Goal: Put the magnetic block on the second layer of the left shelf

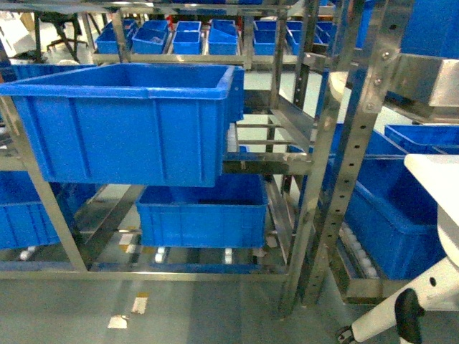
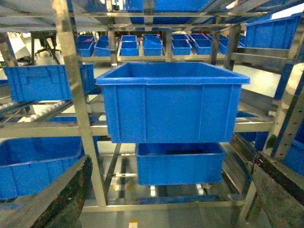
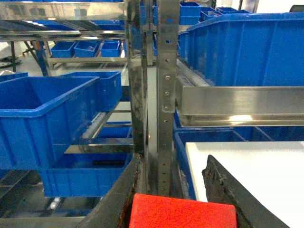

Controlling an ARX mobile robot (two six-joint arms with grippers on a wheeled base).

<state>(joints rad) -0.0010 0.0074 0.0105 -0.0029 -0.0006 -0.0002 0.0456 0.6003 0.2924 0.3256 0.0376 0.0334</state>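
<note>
- On the left steel-post rack's second tier [image 1: 269, 166], a large deep blue plastic tote [image 1: 122, 122] sits level, long axis across the head view, smooth ribbed walls.
- Right gripper [image 3: 183, 209]: dark worn fingers [image 3: 223, 187] clamped on the matte red cube [image 3: 183, 213], flat face toward the camera.
- Left gripper [image 2: 161, 199]: rough dark fingers [image 2: 61, 199] apart, empty.

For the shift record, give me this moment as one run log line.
right gripper: shut on magnetic block | left gripper: open, empty | large blue tote: on left shelf second layer | block not yet placed
</note>
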